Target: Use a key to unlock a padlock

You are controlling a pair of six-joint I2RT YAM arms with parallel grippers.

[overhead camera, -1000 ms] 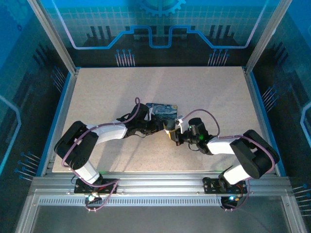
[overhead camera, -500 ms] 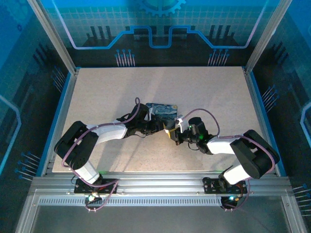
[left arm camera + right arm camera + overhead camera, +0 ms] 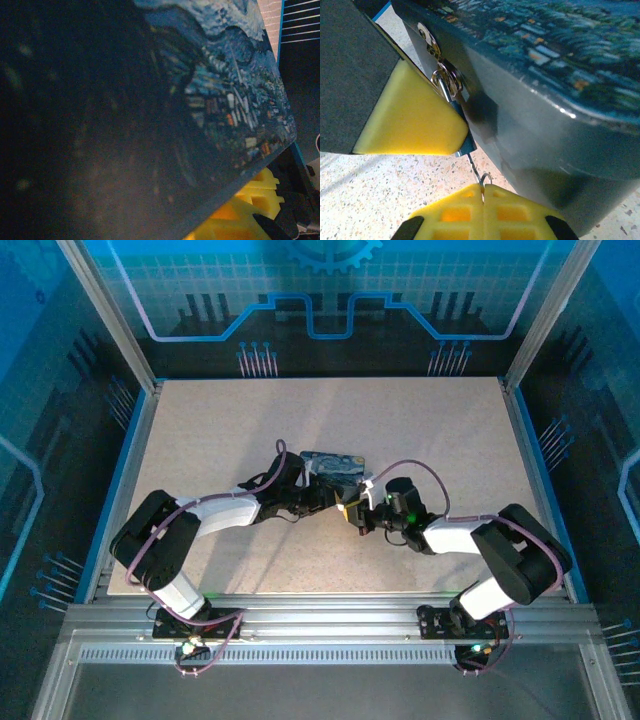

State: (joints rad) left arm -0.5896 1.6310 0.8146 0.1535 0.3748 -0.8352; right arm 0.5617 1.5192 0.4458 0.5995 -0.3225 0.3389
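the padlock hangs by its thin shackle from the silver hasp ring on the front wall of the starry-night tin. the right wrist view shows this up close. a blue-grey corner of the padlock's body peeks out under a yellow finger pad of the left gripper, which covers the rest.

the key, a thin grey stem with a small loop, reaches from the padlock's lower corner down into the right gripper. that gripper's two yellow fingers are pressed flat together on it.

from above, the two grippers meet nose to nose at the near edge of the tin, in the middle of the table. padlock and key are too small to pick out there.

the left wrist view gives a close, dark, blurred stretch of the painted lid and a yellow ribbed piece at the lower right, cut off by the frame. the left gripper's pad seems to press on the padlock, yet its second finger is hidden, so i cannot tell whether it is clamped.
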